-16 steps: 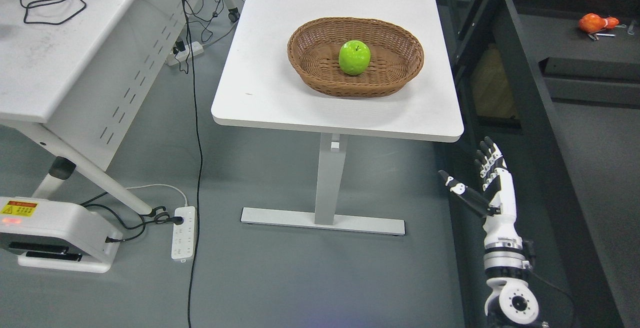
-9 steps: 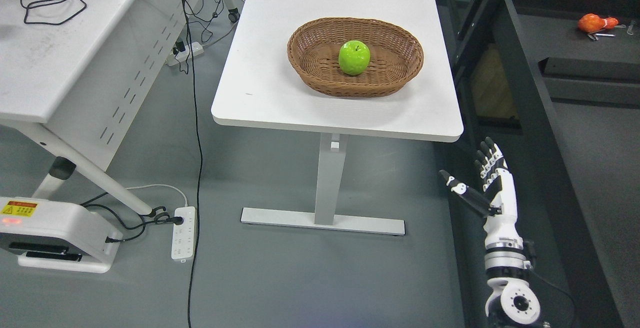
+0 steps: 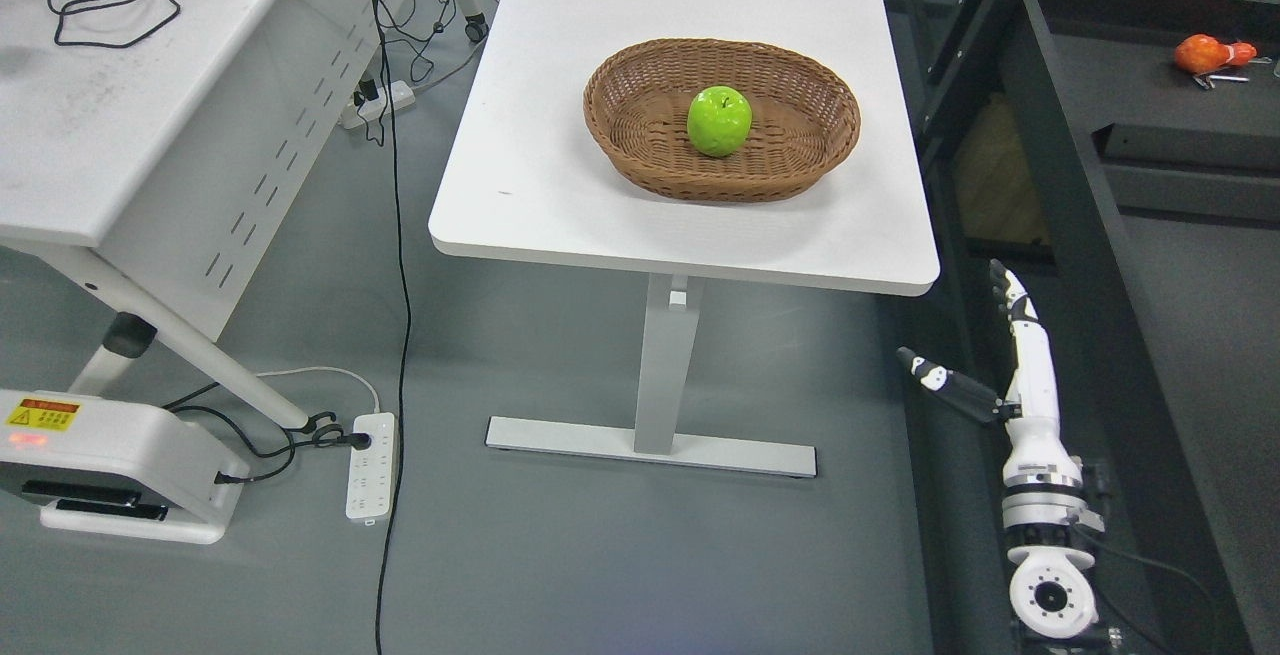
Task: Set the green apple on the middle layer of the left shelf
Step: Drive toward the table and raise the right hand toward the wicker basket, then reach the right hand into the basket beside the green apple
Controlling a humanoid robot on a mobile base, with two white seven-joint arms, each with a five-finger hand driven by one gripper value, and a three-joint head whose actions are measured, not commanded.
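Apple (image 3: 719, 120) sits mid-basket (image 3: 640, 150) on white table (image 3: 560, 185), untouched. Looks glossy, rigid, round: you wrap fingers round its widest part. Right hand (image 3: 1000, 365) hangs low beside table, fingers extended, empty.

The green apple (image 3: 719, 121) sits upright in the middle of an oval brown wicker basket (image 3: 640, 140) (stem dimple facing up, skin glossy and bright). The basket rests on a white table (image 3: 560, 185), near its right edge. Nothing touches the apple; it lies free.
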